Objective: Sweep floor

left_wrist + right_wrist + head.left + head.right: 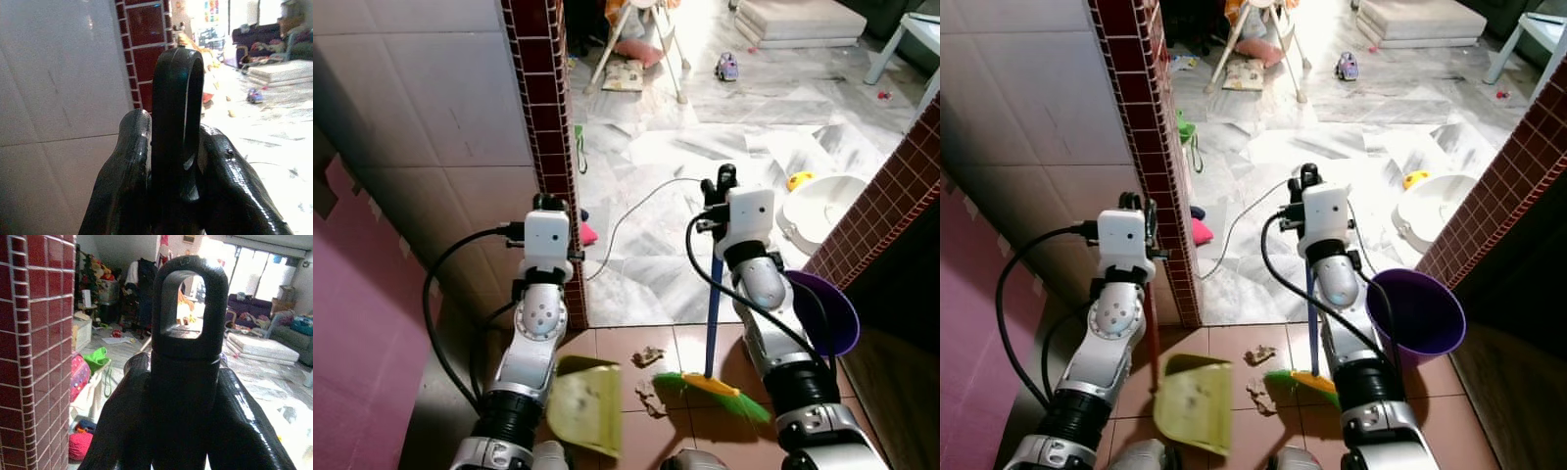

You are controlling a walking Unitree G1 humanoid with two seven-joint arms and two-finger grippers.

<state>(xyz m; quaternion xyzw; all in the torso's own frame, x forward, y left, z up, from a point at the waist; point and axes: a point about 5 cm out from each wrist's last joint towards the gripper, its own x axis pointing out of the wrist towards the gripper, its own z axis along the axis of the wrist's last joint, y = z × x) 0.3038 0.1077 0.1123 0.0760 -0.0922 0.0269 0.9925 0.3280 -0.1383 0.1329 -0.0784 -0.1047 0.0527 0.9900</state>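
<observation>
The right claw (720, 186) grips the top of the blue-handled broom (712, 323), bristles resting on the near brown tiled floor (626, 431) right of the debris (648, 356). The left claw (548, 204) clamps the handle of the yellow dustpan (585, 406), set left to catch it.

Debris (1261, 390) between dustpan (1195, 403) and broom (1304, 380)

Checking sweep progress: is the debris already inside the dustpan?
No. The crumpled debris lies on the brown tiles between the yellow-green dustpan and the broom head.
</observation>
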